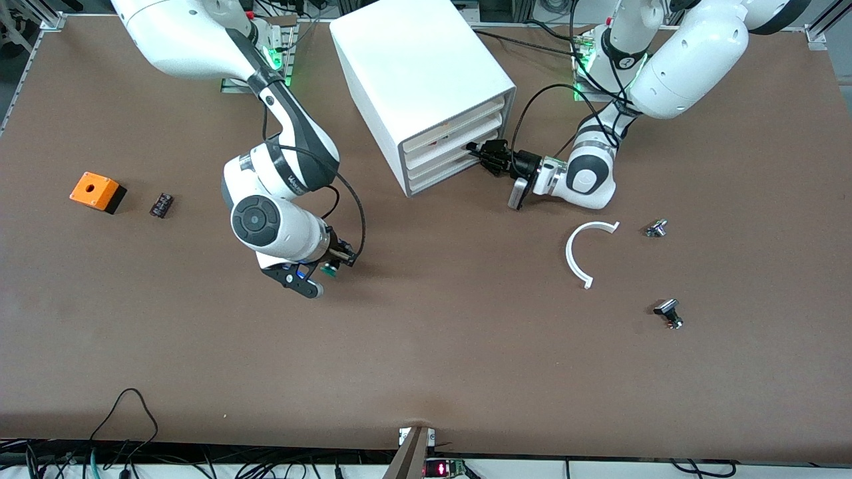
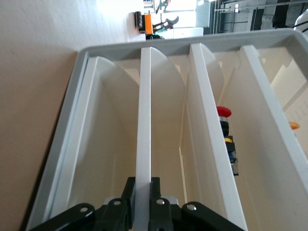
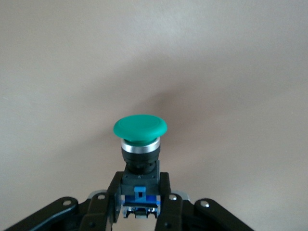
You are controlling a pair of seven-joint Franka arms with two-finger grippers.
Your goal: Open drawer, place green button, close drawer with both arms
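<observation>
Right wrist view, button (image 3: 140, 144) clamped in right claw (image 3: 140, 204)

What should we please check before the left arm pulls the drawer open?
1. Left end effector shut on the drawer front: ok.
2. It holds one of the lower drawers: ok in the front view.
3. Right end effector shut on the button: ok.
4. Drawer open: not ok, not yet.
5. Table in front of the cabinet free for the drawer: ok.
</observation>
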